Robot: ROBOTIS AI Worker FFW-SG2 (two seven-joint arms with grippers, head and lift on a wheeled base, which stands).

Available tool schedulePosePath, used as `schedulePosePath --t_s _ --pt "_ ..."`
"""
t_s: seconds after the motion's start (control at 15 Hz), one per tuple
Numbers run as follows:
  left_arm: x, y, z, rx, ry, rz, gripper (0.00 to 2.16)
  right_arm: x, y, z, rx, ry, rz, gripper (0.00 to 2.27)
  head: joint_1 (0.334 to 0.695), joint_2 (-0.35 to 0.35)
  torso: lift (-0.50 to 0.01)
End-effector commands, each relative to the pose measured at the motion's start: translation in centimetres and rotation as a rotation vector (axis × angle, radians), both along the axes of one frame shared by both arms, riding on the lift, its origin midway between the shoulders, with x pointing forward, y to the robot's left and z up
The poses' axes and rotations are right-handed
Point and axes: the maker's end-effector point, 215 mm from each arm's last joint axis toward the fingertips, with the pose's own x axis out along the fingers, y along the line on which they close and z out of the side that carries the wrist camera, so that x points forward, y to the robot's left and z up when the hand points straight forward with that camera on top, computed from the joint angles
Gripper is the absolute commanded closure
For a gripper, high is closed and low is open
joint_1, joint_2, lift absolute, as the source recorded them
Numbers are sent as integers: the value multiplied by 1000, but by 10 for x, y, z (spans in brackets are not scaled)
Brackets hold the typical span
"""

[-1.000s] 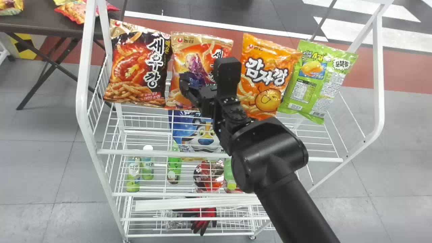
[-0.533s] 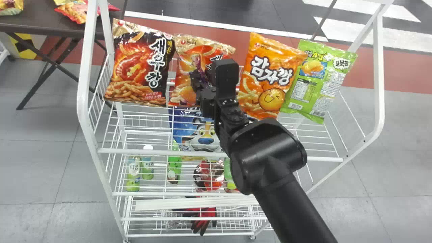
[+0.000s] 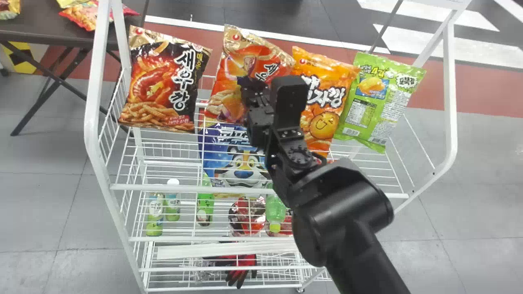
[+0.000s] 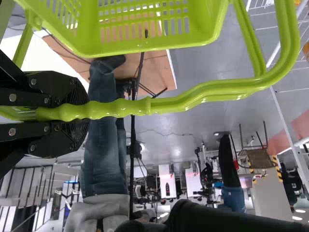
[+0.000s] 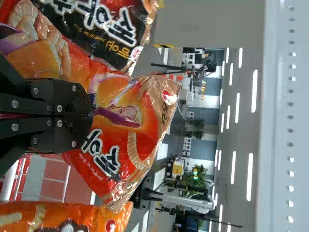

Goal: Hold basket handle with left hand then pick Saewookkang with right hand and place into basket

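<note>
In the head view my right gripper (image 3: 255, 92) is at the red-and-gold Saewookkang bag (image 3: 229, 81), which tilts above the rack's top shelf. The right wrist view shows the right gripper (image 5: 91, 116) shut on the front of the Saewookkang bag (image 5: 140, 145), its film gathered between the fingers. In the left wrist view my left gripper (image 4: 79, 111) is shut around the ribbed handle (image 4: 145, 105) of the green basket (image 4: 145, 48). The part of the basket in view shows slotted walls.
A black Saewookkang bag (image 3: 163, 81) stands to the left. An orange bag (image 3: 320, 118) and a green bag (image 3: 378, 98) stand to the right. White rack rails (image 3: 450, 102) rise at both sides. A blue bag (image 3: 237, 163) and bottles lie lower down.
The Saewookkang bag has risen and tilted with my right gripper. The orange bag now leans partly behind the gripper. The whole rack has shifted slightly left in the head view.
</note>
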Motion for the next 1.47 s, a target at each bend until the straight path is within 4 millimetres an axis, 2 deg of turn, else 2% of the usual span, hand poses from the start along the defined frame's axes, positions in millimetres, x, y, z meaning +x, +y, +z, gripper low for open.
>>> schedulePosePath --t_s 0.0,0.2,0.47,0.6,0.73,0.93,1.07,1.13,1.27,1.4 --pt "-5 -3 3 -3 -2 -9 1821 -30 -12 18 8 8 9 1862 695 -284 -19" --pt "-5 -6 5 -10 -13 -14 1821 -80 -36 24 -15 95 16 1862 695 -350 -19" --pt "-4 -8 9 -18 -28 -16 1821 -154 -64 11 -15 294 53 1862 695 -350 -19" --pt "-2 -9 10 -21 -39 -14 1821 -194 -71 -10 -43 434 93 1862 695 -350 -19" --pt "4 -10 10 -20 -58 -4 1821 -242 -80 -35 -66 611 136 1862 695 -350 -19" --pt "24 -9 11 -14 -110 15 1821 -303 -93 -58 -21 826 193 1862 695 -350 -19" --pt "33 -9 11 2 -133 21 1821 -301 -102 -36 7 791 204 1862 695 -350 -19" --pt "38 -9 12 3 -141 25 1821 -299 -112 -32 3 780 181 1862 695 -350 -19" --pt "43 -11 13 2 -149 30 1821 -297 -120 -26 0 770 181 1862 695 -350 -19" --pt "48 -12 13 2 -156 36 1821 -302 -110 -23 18 774 231 1858 695 -350 -19"
